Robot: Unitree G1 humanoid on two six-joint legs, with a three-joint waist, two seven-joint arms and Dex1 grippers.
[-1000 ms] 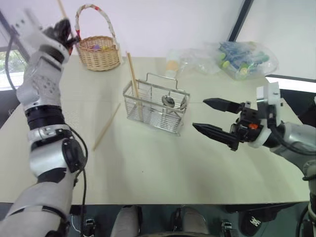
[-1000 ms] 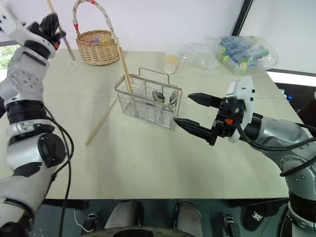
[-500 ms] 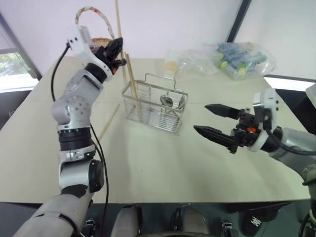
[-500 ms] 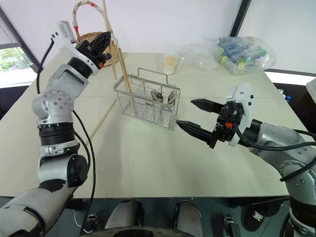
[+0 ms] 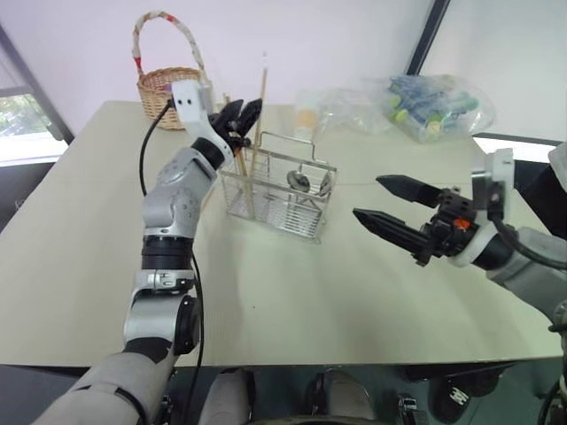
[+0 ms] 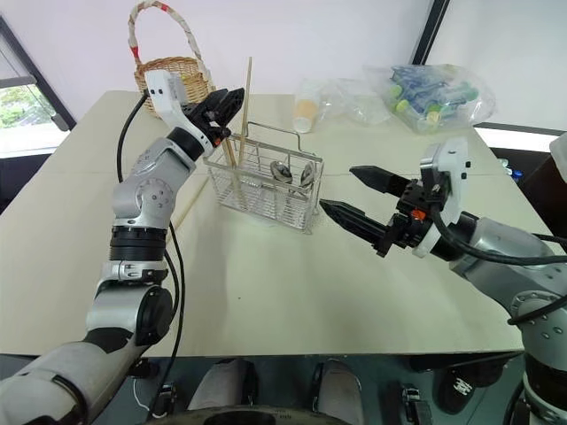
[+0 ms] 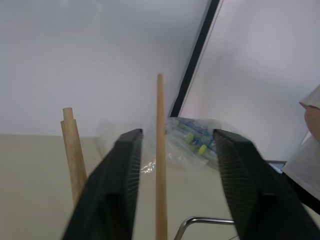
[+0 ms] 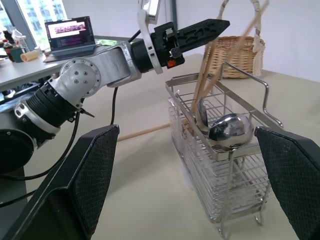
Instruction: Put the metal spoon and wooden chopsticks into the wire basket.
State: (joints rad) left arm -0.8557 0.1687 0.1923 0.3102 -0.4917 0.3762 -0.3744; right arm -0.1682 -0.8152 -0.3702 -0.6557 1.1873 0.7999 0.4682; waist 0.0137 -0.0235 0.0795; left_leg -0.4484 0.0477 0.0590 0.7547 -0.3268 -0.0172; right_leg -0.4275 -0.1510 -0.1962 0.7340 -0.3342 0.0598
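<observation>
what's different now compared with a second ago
The left gripper swung from up by the wicker basket down to the wire basket, opened and released its chopstick, which now stands in the basket's left end. The right gripper stayed open beside the basket; the spoon inside and one chopstick on the table haven't moved.

Shiny wire, bare wood, matt table

The wire basket (image 5: 279,186) is bright polished metal; the metal spoon (image 8: 230,126) gleams mirror-smooth. The wooden chopsticks (image 7: 160,165) look plain, unvarnished. The table (image 5: 292,301) is smooth and matt; the wicker basket (image 5: 168,84) rough-woven.
</observation>
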